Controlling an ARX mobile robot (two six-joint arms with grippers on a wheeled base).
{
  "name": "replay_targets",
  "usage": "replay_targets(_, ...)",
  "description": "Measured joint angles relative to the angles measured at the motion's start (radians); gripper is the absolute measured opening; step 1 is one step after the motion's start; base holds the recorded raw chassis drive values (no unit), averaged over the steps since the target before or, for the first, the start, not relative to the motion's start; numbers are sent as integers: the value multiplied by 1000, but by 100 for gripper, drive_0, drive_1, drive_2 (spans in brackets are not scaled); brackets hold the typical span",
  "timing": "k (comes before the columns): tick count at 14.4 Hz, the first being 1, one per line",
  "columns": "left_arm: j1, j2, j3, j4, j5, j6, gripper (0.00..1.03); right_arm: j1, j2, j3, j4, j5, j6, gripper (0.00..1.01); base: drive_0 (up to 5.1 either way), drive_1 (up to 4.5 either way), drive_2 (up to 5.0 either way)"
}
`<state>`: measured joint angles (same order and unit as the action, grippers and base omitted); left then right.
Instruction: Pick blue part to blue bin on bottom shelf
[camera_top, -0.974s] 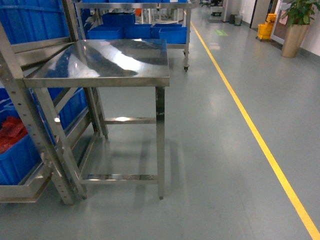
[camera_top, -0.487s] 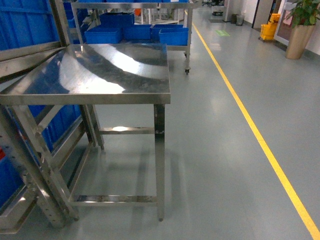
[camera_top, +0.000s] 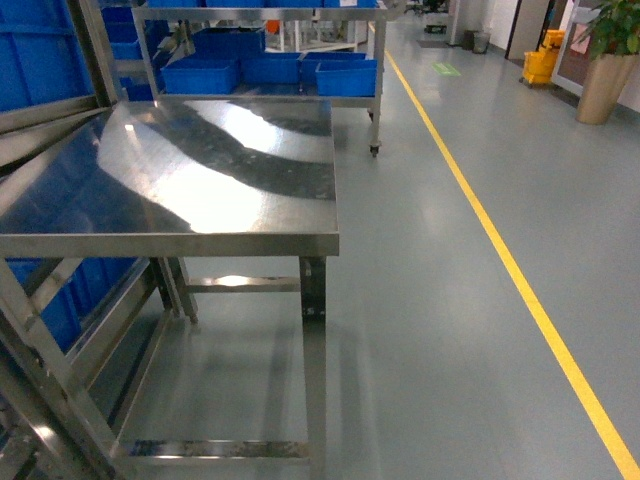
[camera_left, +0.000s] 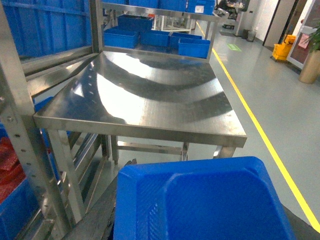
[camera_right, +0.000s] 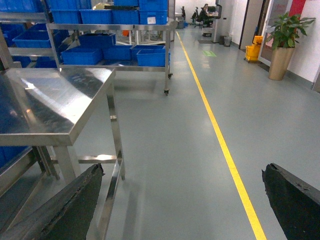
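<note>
Steel table (camera_top: 200, 170) fills the left of the head view on a grey floor (camera_top: 440, 300) crossed by a yellow line (camera_top: 500, 260). Blue bins (camera_top: 270, 70) sit on a shelf rack (camera_top: 375, 60) behind it. Neither arm appears in that view. From the left wrist, a blue part (camera_left: 205, 200) fills the lower frame, close beneath the camera; whether the left gripper clamps it cannot be told. The right gripper (camera_right: 180, 200) shows two dark fingers (camera_right: 70, 205) spread wide apart, holding nothing.
</note>
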<state>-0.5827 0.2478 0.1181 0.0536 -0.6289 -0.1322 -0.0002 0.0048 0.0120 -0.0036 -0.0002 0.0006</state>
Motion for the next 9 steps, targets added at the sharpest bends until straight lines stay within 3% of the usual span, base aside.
replay_targets(5, 0, 3, 0, 2, 0, 0, 44, 0, 0, 0, -1, 0, 0, 98, 0, 0, 0)
replay_targets(9, 0, 3, 0, 2, 1, 0, 44, 0, 0, 0, -2, 2, 0, 98, -483, 263, 263)
